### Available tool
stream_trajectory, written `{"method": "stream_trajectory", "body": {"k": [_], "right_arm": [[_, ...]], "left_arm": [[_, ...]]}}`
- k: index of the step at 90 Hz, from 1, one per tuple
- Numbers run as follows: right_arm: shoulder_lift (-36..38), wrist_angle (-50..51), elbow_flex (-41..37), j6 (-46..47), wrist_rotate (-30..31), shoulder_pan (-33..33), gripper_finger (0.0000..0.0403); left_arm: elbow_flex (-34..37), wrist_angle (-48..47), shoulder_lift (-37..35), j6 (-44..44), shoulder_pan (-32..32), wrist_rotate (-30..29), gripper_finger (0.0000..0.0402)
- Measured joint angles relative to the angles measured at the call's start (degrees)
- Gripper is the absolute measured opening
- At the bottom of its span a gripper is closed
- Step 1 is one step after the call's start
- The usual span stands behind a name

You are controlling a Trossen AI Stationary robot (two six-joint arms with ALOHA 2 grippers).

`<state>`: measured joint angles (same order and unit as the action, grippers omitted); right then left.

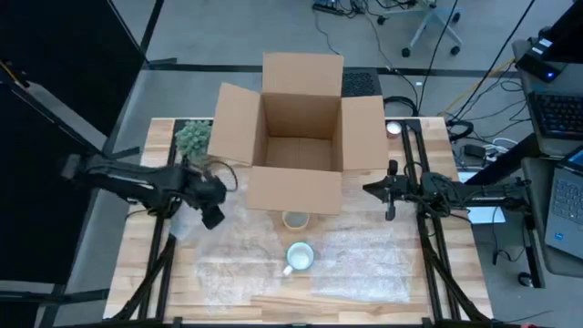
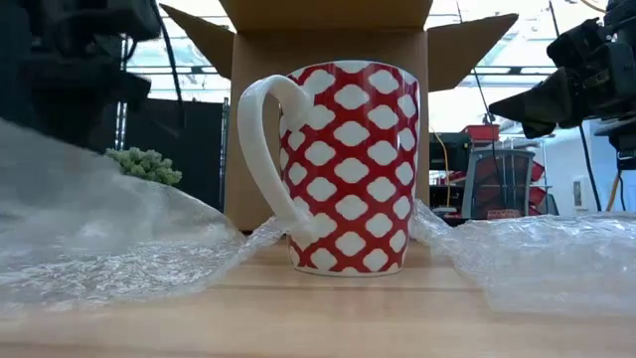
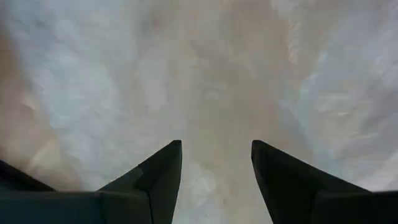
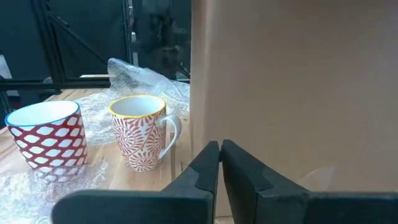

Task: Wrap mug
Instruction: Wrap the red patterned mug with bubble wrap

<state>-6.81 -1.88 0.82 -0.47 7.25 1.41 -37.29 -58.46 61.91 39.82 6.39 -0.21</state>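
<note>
The red-and-white mug (image 1: 300, 257), rigid, glazed, likely slippery and breakable, is standing upright on soft bubble wrap (image 1: 364, 260) at the table's six o'clock, best taken by handle or rim, while the left gripper (image 3: 216, 163) is hovering part-open and empty over the wrap at nine o'clock, and the right gripper (image 4: 219, 163), nearly closed and empty, is waiting at three.

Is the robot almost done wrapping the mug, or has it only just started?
Only just started. Laid out already: bubble wrap is spread over the table, and the red-and-white mug stands bare on it, nothing folded around it. In hand: the left gripper, fingers open, hovers over the wrap's left edge. The right gripper, fingers shut, waits beside the open cardboard box. Left to do: all the wrapping. A second mug is bare too.
</note>
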Motion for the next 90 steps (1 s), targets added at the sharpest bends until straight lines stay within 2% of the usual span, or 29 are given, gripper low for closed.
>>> {"method": "stream_trajectory", "body": {"k": [7,23,38,50,58,72,81,90], "right_arm": [[0.0,0.0,0.0,0.0,0.0,0.0,0.0006],[0.0,0.0,0.0,0.0,0.0,0.0,0.0006],[0.0,0.0,0.0,0.0,0.0,0.0,0.0006],[0.0,0.0,0.0,0.0,0.0,0.0,0.0006],[0.0,0.0,0.0,0.0,0.0,0.0,0.0006],[0.0,0.0,0.0,0.0,0.0,0.0,0.0006],[0.0,0.0,0.0,0.0,0.0,0.0,0.0006],[0.0,0.0,0.0,0.0,0.0,0.0,0.0006]], "left_arm": [[0.5,5.9,1.5,2.2,3.6,1.8,0.0182],[1.0,20.4,4.2,9.4,11.6,1.8,0.0182],[1.0,26.8,10.9,13.2,16.5,0.1,0.0182],[0.5,33.2,17.3,12.7,18.7,1.8,0.0182],[-2.7,28.8,18.4,12.4,18.9,2.3,0.0182],[-12.2,10.0,15.4,12.7,19.1,-0.6,0.0182],[-16.7,-3.0,12.3,17.1,20.3,-6.0,0.0182],[-16.1,-11.9,8.8,24.3,21.0,-7.3,0.0182]]}}
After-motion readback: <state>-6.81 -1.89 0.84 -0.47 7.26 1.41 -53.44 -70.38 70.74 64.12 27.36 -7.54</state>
